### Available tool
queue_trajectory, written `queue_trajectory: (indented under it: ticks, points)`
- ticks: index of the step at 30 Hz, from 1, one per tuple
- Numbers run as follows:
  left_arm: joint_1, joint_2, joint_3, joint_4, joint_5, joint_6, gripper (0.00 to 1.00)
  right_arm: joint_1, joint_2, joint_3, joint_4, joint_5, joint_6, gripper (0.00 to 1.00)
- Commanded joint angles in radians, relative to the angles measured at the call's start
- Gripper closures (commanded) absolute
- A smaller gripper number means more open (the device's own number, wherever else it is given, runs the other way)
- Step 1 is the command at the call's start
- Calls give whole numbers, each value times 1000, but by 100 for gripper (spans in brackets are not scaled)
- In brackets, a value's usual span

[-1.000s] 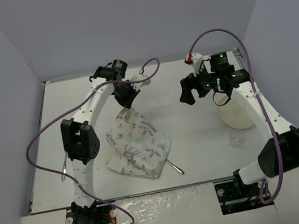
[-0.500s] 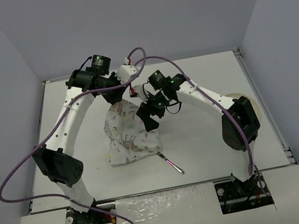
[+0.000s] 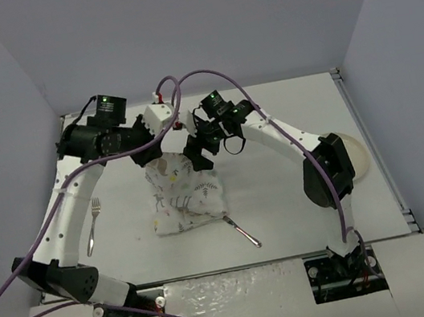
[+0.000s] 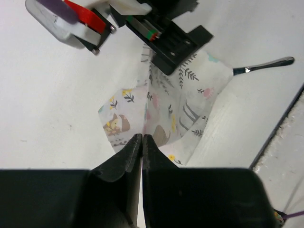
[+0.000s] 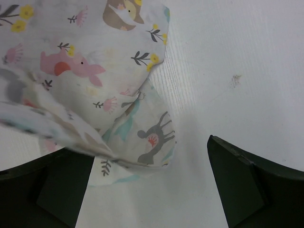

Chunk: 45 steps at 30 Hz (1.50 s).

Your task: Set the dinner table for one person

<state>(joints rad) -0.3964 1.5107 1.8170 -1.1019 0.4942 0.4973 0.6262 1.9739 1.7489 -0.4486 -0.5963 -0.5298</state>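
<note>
The dinner table (image 3: 294, 210) is a large off-white top. A white cloth mat printed with pastel animals (image 3: 184, 197) lies crumpled at its middle. My left gripper (image 3: 154, 149) is shut on the mat's far edge and holds it raised; the left wrist view shows the jaws (image 4: 142, 137) closed on a fold of the mat (image 4: 178, 107). My right gripper (image 3: 196, 156) is open just right of it, low over the mat's far right corner. In the right wrist view that corner (image 5: 142, 137) lies between the spread fingers (image 5: 240, 187), untouched.
A fork (image 3: 93, 224) lies left of the mat. A slim metal utensil (image 3: 242, 232) lies at the mat's near right corner, its handle showing in the left wrist view (image 4: 266, 63). A cream plate (image 3: 356, 154) sits at the right, partly behind my right arm.
My right arm has swung from the right side across to the mat's far corner. My left arm has pulled left and drawn the held mat edge with it, bunching the mat.
</note>
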Motion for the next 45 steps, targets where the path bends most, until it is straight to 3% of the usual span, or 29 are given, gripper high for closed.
queue_trajectory:
  ticks: [1,2,5,10,13,15,23,28,35,38,42,43,44,45]
  points:
    - [57,-120,-47,-13,115,24,100,16,76,19,66,-60,-33,1]
    - [66,-129,-61,-15,128,28,100,18,91,29,63,-68,-38,7]
    - [85,-154,-88,-11,129,36,100,23,155,93,44,-79,-19,37]
    - [134,-177,-77,-25,137,55,100,58,179,109,8,-80,-35,59]
    - [166,-192,-69,-33,136,72,100,87,141,64,1,-40,-62,95]
    - [183,-199,-62,-36,141,76,100,113,123,39,1,-12,-73,100]
    - [209,-218,-50,-30,131,73,100,139,69,8,26,109,-65,100]
    - [215,-190,-27,37,83,43,100,123,2,14,89,327,-44,100]
    - [214,-50,185,-5,115,19,100,42,-163,52,186,617,-11,100]
    - [212,-42,219,-69,164,38,100,52,-248,26,144,566,-3,100]
    - [208,-79,177,-188,219,117,100,92,-365,-80,14,322,-19,100]
    - [206,-98,148,-222,221,140,100,96,-389,-113,-14,270,-26,89]
    - [204,-118,117,-255,221,165,100,98,-414,-148,-45,220,-38,72]
    - [201,-143,77,-267,208,185,100,99,-444,-190,-91,173,-76,24]
